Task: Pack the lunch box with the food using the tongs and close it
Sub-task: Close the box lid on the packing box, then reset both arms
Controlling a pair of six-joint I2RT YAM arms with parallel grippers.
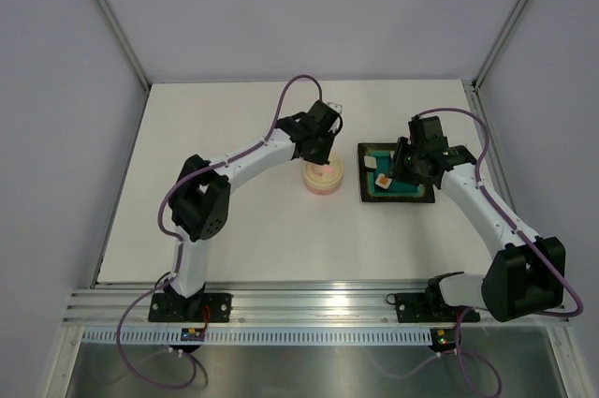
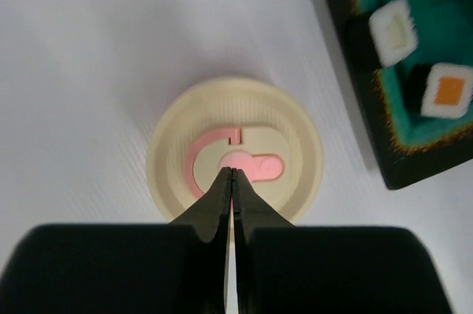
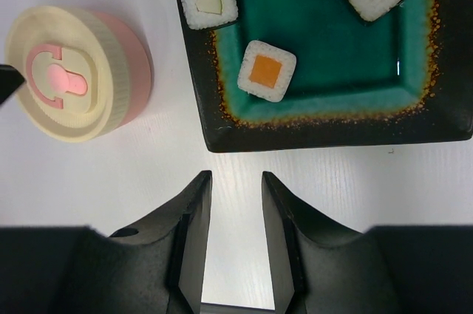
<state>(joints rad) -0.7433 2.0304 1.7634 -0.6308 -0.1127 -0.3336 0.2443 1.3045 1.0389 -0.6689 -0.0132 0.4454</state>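
Round pale-pink lunch box (image 3: 124, 77) seen on matte white table (image 3: 89, 181), beside tray, capped by ribbed cream lid (image 2: 177, 151) with pink curl tab
Left gripper (image 2: 233, 173) pinched shut over tab, nothing held
Right gripper (image 3: 235, 181) narrowly parted, empty, near glossy teal tray (image 3: 332, 125)
Square rice-edged food (image 3: 267, 70) lying in tray

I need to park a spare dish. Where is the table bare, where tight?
Bare: the table left of the lunch box, and the near strip in front of it and the tray. Tight: the slim gap between lunch box and tray, with the left gripper and right gripper hanging nearby.
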